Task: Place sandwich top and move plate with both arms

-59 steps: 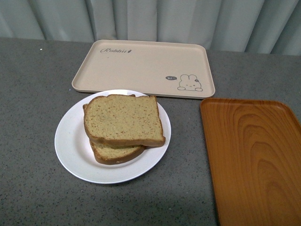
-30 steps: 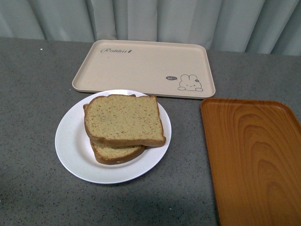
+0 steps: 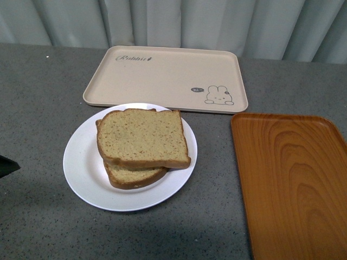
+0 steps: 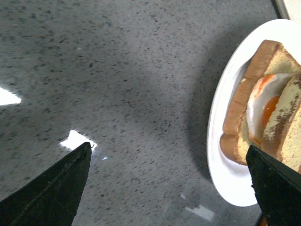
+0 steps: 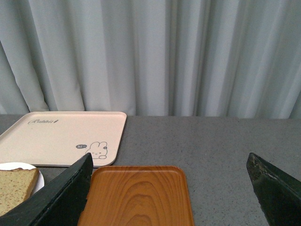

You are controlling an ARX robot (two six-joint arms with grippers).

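Note:
The sandwich top [image 3: 142,138], a speckled light-brown slice, lies on a thicker slice [image 3: 134,176] on the white plate [image 3: 81,168]. In the left wrist view the plate's rim [image 4: 225,165] is beside my open left gripper [image 4: 168,147], and the fried egg [image 4: 264,101] shows between the lower slice and the sandwich top [image 4: 288,127]. One left fingertip [image 3: 5,166] shows at the front view's left edge, apart from the plate. My right gripper [image 5: 169,155] is open and empty above the table, facing the curtain. The plate's edge [image 5: 19,165] and the sandwich top [image 5: 14,186] show there.
A beige rabbit-print tray [image 3: 162,76] lies behind the plate, and it also shows in the right wrist view [image 5: 56,136]. An orange wood-grain tray [image 3: 293,184] lies to the plate's right, below the right gripper [image 5: 136,197]. The table is grey speckled, with a curtain behind.
A dark tip of my left gripper has come into the front view at the left edge. The plate, the bread and the trays have not moved.

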